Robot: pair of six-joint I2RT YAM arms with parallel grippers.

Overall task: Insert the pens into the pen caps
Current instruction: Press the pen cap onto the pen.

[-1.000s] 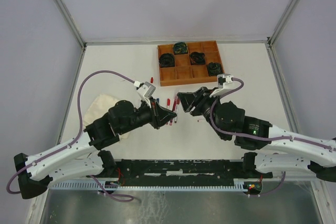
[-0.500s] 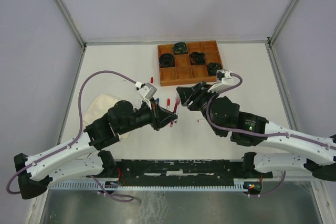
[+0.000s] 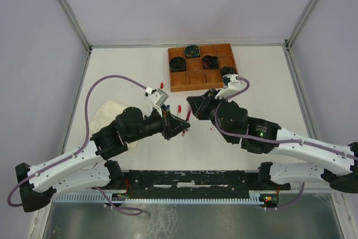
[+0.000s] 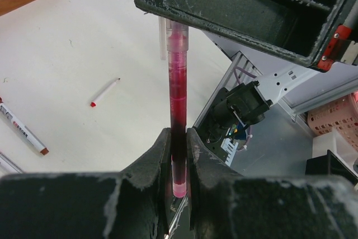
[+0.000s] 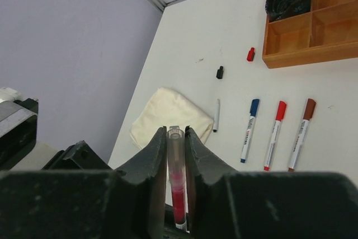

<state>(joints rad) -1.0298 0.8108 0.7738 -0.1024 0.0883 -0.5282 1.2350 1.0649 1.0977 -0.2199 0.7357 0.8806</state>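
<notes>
Red pen (image 4: 178,99) | axis runs left gripper (image 4: 178,136) to right gripper (image 5: 175,134) | both clamp it

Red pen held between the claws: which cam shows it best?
Left wrist: the red pen shows nearly whole, clamped in the left claw, running up into the right claw. Right wrist shows only its clear end between that claw's fingers. Top external: just a red sliver.

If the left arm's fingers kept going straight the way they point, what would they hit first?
Most likely the right gripper. The left gripper clamps a red pen that runs straight ahead into it, and the right fingers grip the same pen's far end.
</notes>
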